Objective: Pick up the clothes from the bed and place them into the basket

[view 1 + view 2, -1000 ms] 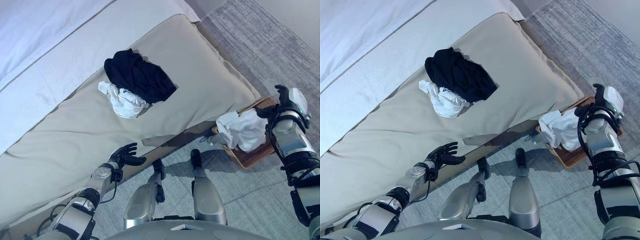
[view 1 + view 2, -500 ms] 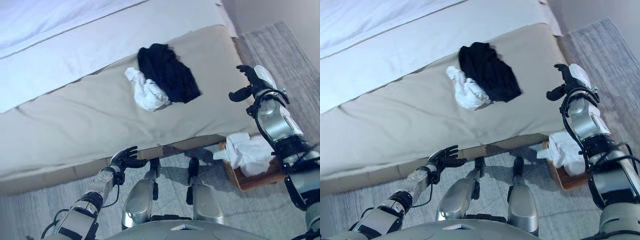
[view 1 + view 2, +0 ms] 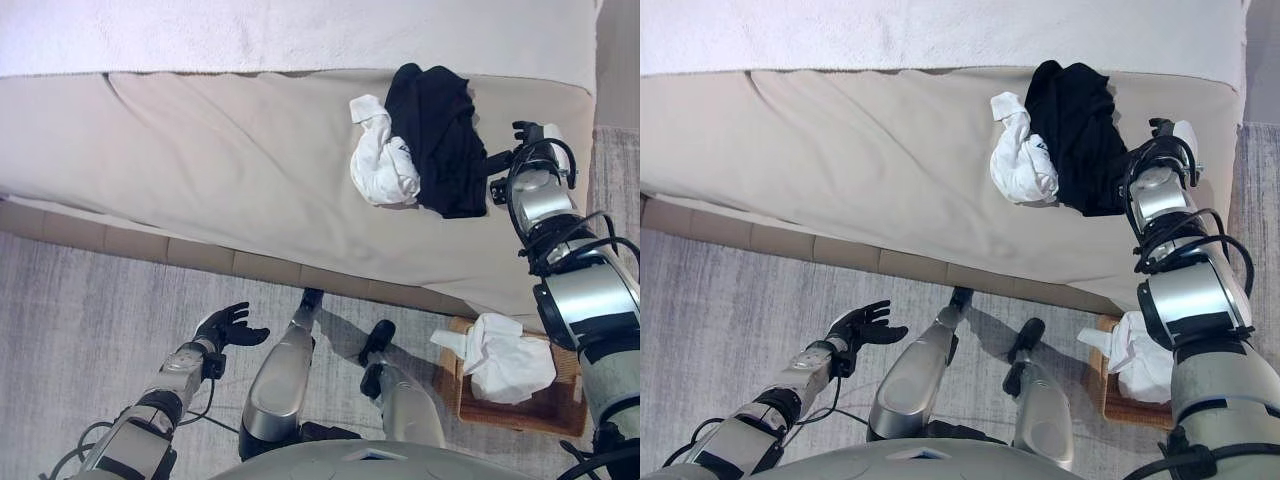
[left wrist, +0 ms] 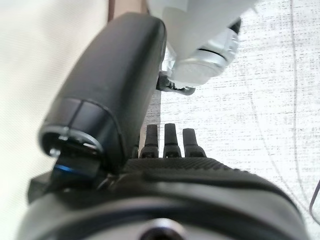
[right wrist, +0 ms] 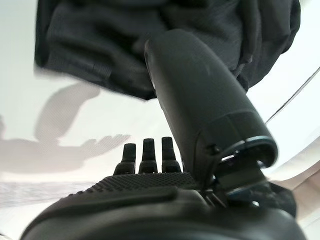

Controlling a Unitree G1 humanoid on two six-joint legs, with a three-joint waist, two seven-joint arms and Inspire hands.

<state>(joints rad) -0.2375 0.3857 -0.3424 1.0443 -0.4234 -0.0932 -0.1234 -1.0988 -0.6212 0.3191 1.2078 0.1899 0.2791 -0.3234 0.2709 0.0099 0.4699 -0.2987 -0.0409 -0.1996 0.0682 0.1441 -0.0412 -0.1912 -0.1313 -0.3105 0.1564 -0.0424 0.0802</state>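
A black garment point(image 3: 437, 135) lies crumpled on the beige bed cover point(image 3: 230, 170), with a white garment point(image 3: 381, 160) bunched against its left side. My right hand point(image 3: 512, 158) hovers open just right of the black garment, which fills the space past its fingers point(image 5: 145, 155) in the right wrist view point(image 5: 125, 45). A wicker basket point(image 3: 535, 405) stands on the floor at the lower right, holding a white cloth point(image 3: 505, 358). My left hand point(image 3: 228, 328) hangs open and empty over the carpet by the bed's near edge.
A white sheet point(image 3: 300, 35) covers the far part of the bed. The bed's tan base point(image 3: 180, 255) runs along the grey carpet point(image 3: 80, 320). The bed's right corner point(image 3: 590, 100) meets the carpet beside my right arm.
The camera has swung, so the whole scene shifted. My right hand left the basket, where the white cloth stays, and reached up over the bed to the black garment. The left hand stays low.
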